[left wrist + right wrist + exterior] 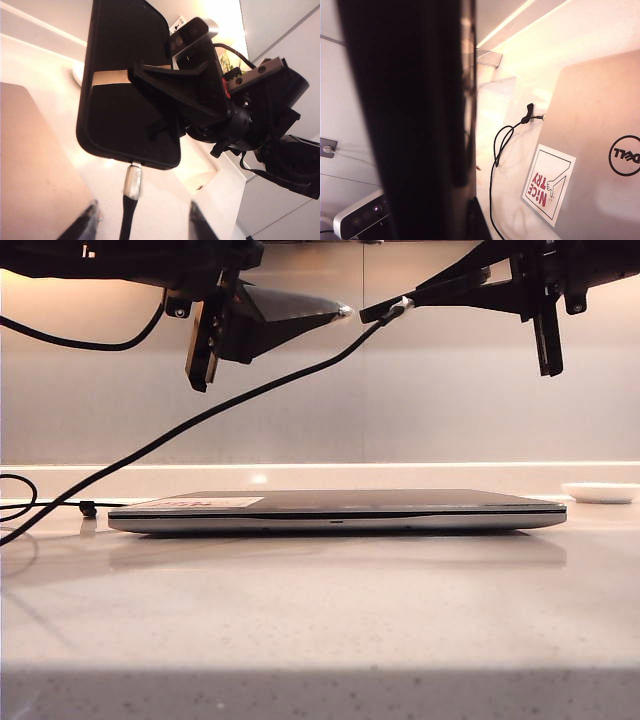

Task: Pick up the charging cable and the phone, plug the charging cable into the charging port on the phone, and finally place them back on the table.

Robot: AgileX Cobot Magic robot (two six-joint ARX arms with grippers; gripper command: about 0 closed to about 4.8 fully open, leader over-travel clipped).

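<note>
My right gripper (455, 290) is shut on the black phone (375, 311), holding it level high above the table (320, 620). In the left wrist view the phone (125, 90) hangs ahead, and the charging cable's silvery plug (133, 181) sits in the charging port on its short end edge. My left gripper (142, 212) is open, its fingers (85, 225) standing wide on either side of the cable (127, 220) without touching it. The cord (200, 420) sags from the phone down to the table at the left. The phone (410, 120) fills much of the right wrist view.
A shut silver-grey laptop (340, 510) with a pale sticker (547, 182) lies across the middle of the table, under both arms. Slack cable loops lie beside it (495, 150). A shallow white dish (600, 492) sits at the back right. The grey wall stands close behind.
</note>
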